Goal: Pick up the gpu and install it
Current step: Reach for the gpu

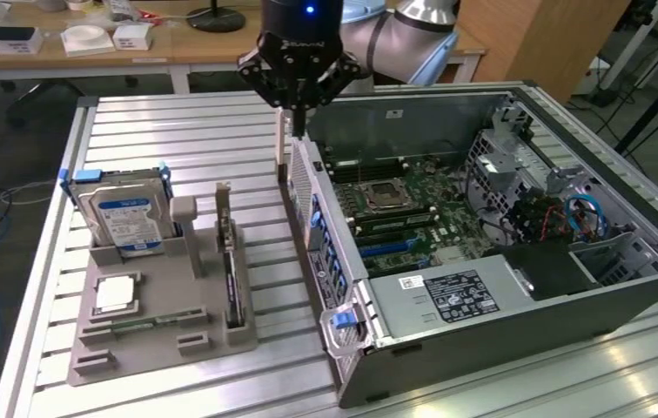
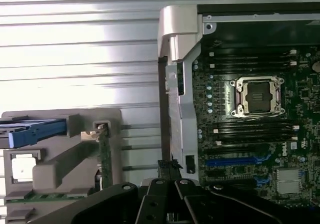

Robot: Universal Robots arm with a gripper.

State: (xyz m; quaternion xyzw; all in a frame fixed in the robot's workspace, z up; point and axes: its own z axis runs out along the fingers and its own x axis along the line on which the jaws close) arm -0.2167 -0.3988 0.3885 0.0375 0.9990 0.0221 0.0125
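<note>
Green and thin, the gpu (image 1: 231, 261) stands on its edge in a slot of the grey holder (image 1: 155, 344) on the table (image 1: 155, 131). It is lower than the fingers (image 1: 273, 80) and well off to their side, away from the computer case (image 1: 468, 300). It has not been lifted yet.

The fingers look pressed together with nothing of the task between them. They hang just above the back wall of the case. The motherboard (image 1: 411, 205) lies down inside the case, on their other side. A blue-labelled hard drive (image 1: 126, 213) stands in the holder too, farther from the fingers than the gpu.

From the wrist view I see the gpu (image 2: 104, 156) from above, with its shiny metal end piece (image 2: 100, 132) at one end.

I think the card is light and stiff, so it should not bend or sag when it is lifted. It is also easy to hurt, because the little parts on its faces can break. I would pinch it by the bare top edge, flat on both faces and near the metal end, which seems the strongest spot. The edge is narrow and smooth, so it could slip or tip if I hold it far off its middle.
</note>
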